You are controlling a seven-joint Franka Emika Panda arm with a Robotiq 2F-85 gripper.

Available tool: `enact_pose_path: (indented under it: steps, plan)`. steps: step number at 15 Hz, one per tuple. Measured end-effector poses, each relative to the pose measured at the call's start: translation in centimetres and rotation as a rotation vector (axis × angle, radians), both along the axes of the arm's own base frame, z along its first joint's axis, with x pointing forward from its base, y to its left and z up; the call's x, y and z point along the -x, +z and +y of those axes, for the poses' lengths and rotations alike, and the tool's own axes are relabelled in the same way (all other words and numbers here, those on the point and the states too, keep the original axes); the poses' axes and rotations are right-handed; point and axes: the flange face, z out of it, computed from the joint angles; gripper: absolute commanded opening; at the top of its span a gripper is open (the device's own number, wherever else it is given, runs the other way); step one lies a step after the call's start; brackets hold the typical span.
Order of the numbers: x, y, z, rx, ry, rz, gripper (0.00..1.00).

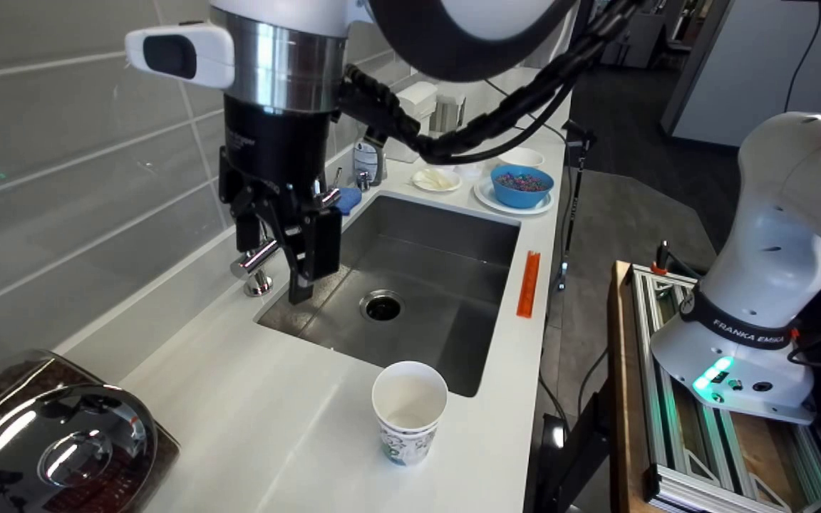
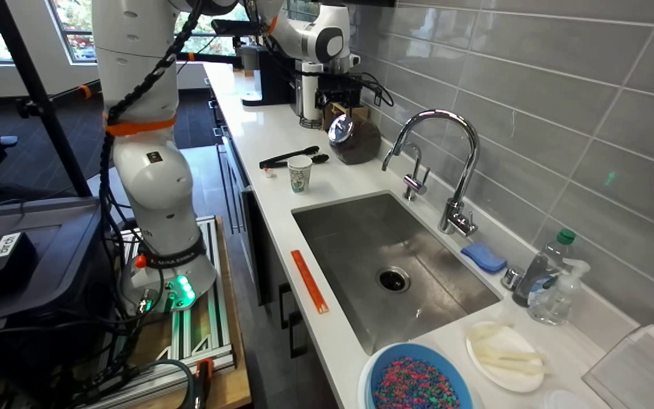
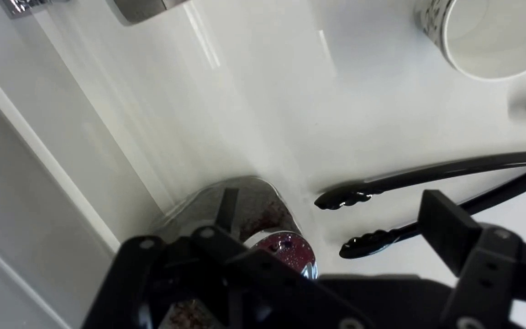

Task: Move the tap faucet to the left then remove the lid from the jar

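Wrist view: the gripper (image 3: 331, 201), fingers spread wide, masks part of the lid (image 3: 292, 256) on the jar (image 1: 161, 459), itself cut off in an exterior view. Black tongs (image 3: 450, 172) lie near, a paper cup (image 3: 489, 43) farther off. In an exterior view the tap faucet (image 2: 468, 170) rises between sink (image 2: 349, 250) and tiled wall (image 2: 537, 68).

Kitchen, steel sink (image 2: 355, 267), chrome tap faucet (image 2: 468, 176), blue sponge (image 2: 483, 257), tiled wall (image 2: 531, 74); kitchen tongs (image 3: 454, 169) on white counter (image 1: 275, 420)

Jar (image 2: 363, 143), cup (image 2: 300, 174), tongs (image 3: 450, 171) on counter (image 1: 289, 413)
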Motion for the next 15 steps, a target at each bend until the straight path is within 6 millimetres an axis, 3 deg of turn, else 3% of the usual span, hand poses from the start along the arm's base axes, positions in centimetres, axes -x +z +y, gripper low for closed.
enact_pose_path:
  steps: [7, 15]
  plan:
    - [-0.5, -2.4, 4.3, -0.053, 0.053, 0.004, 1.0]
    - [-0.7, -2.6, 4.6, -0.057, 0.049, 0.008, 1.0]
